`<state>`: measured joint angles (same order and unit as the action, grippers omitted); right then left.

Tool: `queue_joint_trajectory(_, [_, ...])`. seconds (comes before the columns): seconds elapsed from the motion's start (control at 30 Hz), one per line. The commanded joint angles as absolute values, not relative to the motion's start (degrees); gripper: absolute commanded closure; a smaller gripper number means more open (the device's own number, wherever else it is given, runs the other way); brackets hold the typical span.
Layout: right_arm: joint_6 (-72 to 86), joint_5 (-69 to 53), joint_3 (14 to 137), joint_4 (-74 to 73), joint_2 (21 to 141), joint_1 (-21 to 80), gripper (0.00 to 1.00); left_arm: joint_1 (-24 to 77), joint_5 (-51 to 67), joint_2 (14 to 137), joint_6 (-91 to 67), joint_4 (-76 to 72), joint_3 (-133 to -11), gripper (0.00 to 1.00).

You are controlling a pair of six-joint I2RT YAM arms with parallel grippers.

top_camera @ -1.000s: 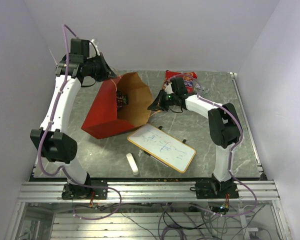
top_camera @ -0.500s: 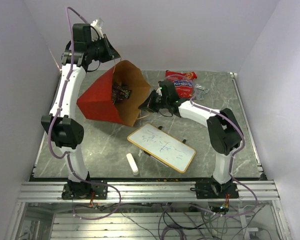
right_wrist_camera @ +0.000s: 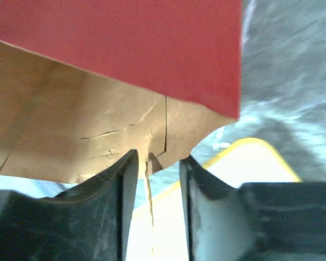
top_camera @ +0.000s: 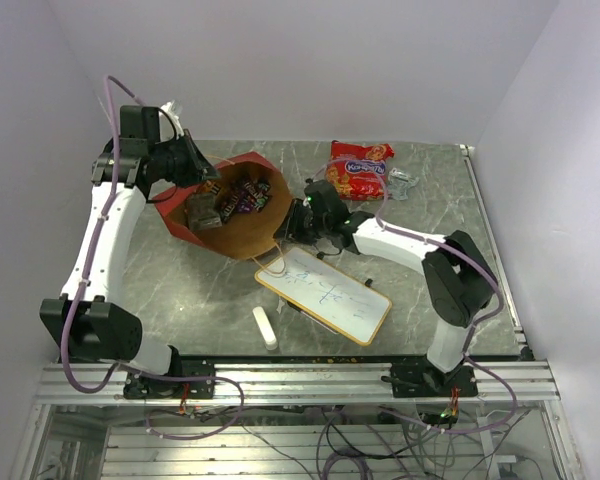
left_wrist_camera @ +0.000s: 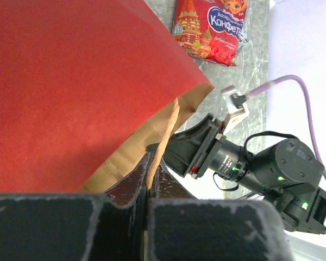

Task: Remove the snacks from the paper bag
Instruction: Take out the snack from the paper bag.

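The paper bag [top_camera: 180, 224] lies tipped just beyond the whiteboard [top_camera: 325, 293], small snacks [top_camera: 235, 197] in its mouth. The left gripper [left_wrist_camera: 150, 163] is clenched on the bag's cord handle. The right gripper [right_wrist_camera: 157, 160] stands released, jaws parted at the rim nearest the whiteboard.

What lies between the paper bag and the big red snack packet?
The right pincer, its tips at the rim of the paper bag; the top view shows it.

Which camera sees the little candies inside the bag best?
The top view: the candies lie in the paper bag's open mouth. Both wrist views show only the bag's red outside and brown lining, not its contents.
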<state>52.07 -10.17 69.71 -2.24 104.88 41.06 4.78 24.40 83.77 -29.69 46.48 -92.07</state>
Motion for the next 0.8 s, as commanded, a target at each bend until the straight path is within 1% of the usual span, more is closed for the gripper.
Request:
queue_joint_trajectory(0.0, [32.46,-0.75,71.91,-9.76,97.8,39.56,0.55,4.48,29.15,84.39,-32.8,47.97,-93.84,0.93])
queue_joint_trajectory(0.07, [22.43,-0.08,71.41,-10.94,95.01,39.65,0.46,4.48,30.9,84.46,-33.88,48.25,-93.84,0.93])
queue_joint_trajectory(0.13, [12.11,-1.66,69.29,-9.4,91.65,40.35,0.43,4.48,32.88,84.15,-35.15,47.86,-93.38,0.93])
queue_joint_trajectory(0.27, [-3.36,-9.43,63.31,-1.13,85.75,42.24,0.41,4.48,36.29,83.19,-38.3,45.65,-91.61,0.93])
queue_joint_trajectory(0.37, [-12.88,-15.34,61.72,4.78,85.71,44.97,0.42,4.49,37.18,82.98,-39.31,45.69,-90.94,0.93])
queue_joint_trajectory(0.6, [-20.99,-14.99,67.87,17.19,100.25,49.3,0.45,4.74,39.59,83.33,-42.42,43.84,-90.62,0.93])
queue_joint_trajectory(0.77, [-26.51,-5.04,76.05,19.97,111.88,50.01,0.51,4.75,40.0,85.04,-42.6,44.94,-92.9,0.93])
